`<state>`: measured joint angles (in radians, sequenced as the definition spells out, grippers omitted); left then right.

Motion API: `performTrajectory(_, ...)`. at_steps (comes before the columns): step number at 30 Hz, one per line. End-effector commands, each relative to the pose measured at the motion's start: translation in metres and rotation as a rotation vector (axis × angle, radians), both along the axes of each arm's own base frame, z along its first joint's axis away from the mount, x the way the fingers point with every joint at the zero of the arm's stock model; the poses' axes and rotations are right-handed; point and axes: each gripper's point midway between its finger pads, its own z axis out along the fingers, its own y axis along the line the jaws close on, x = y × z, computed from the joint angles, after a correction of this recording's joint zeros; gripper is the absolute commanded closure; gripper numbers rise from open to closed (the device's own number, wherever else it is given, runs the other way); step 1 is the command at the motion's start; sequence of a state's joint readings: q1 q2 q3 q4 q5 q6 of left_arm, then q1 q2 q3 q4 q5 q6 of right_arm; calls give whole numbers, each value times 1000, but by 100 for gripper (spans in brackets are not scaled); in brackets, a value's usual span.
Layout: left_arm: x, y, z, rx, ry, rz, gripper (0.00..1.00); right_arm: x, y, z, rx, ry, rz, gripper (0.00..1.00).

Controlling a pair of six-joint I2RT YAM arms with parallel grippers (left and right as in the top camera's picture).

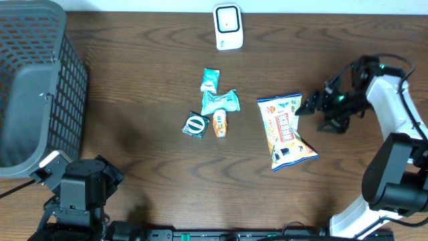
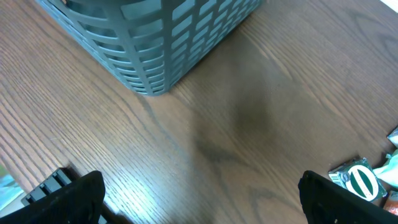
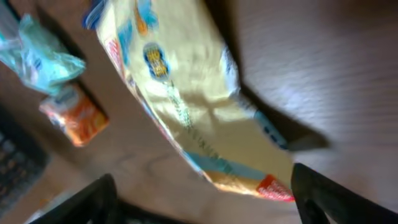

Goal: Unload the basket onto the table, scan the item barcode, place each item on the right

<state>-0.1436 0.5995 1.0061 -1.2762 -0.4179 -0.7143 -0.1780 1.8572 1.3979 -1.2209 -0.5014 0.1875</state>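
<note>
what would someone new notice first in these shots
The big yellow-and-white crinkly snack bag lying right of centre grabs the eye, with the right arm's black tool open just beside its upper right corner. Next comes the grey plastic lattice basket in the overhead view's upper left corner, then the small white scanner at the top middle of that view.

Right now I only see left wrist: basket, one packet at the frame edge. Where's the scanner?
Observer: The white scanner stands at the table's far edge, centre, in overhead.
Operator: Anything in the right gripper?
Observer: No. The right gripper is open, beside the top corner of a snack bag lying flat.
Operator: Other items?
Observer: Four small packets cluster left of that bag.
</note>
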Motion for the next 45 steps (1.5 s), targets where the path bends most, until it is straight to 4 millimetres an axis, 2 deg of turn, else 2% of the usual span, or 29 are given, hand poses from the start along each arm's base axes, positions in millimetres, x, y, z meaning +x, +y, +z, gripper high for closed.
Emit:
performTrajectory(1, -1, 4, 1, 6, -5, 26, 2, 6, 1, 4, -100, -45, 104, 4)
performTrajectory(5, -1, 4, 1, 6, -6, 26, 2, 2, 10, -8, -133, -42, 148, 2)
performTrajectory(7, -1, 4, 1, 6, -6, 26, 2, -3, 22, -28, -136, -39, 162, 3)
performTrajectory(12, -1, 4, 1, 6, -5, 26, 2, -14, 38, -62, -140, -32, 154, 7)
performTrajectory(14, -1, 4, 1, 6, -6, 26, 3, -18, 42, -73, -140, -31, 142, 19)
performTrajectory(15, -1, 4, 1, 6, -6, 26, 2, -20, 44, -77, -140, -34, 145, 29)
performTrajectory(18, -1, 4, 1, 6, -6, 26, 2, -26, 49, -83, -132, -32, 160, 45)
performTrajectory(19, -1, 4, 1, 6, -5, 26, 2, -27, 53, -83, -128, -31, 172, 64)
performTrajectory(22, -1, 4, 1, 6, -6, 26, 2, -27, 65, -79, -81, -38, 182, 98)
performTrajectory(28, -1, 4, 1, 6, -6, 26, 2, -8, 78, -59, 1, -86, 164, 99)
performTrajectory(38, -1, 4, 1, 6, -6, 26, 2, 64, 90, 28, 51, -281, 114, 99)
performTrajectory(42, -1, 4, 1, 6, -5, 26, 2, 90, 92, 50, 65, -349, 40, 99)
performTrajectory(45, -1, 4, 1, 6, -6, 26, 2, 114, 109, 73, 155, -450, 11, 99)
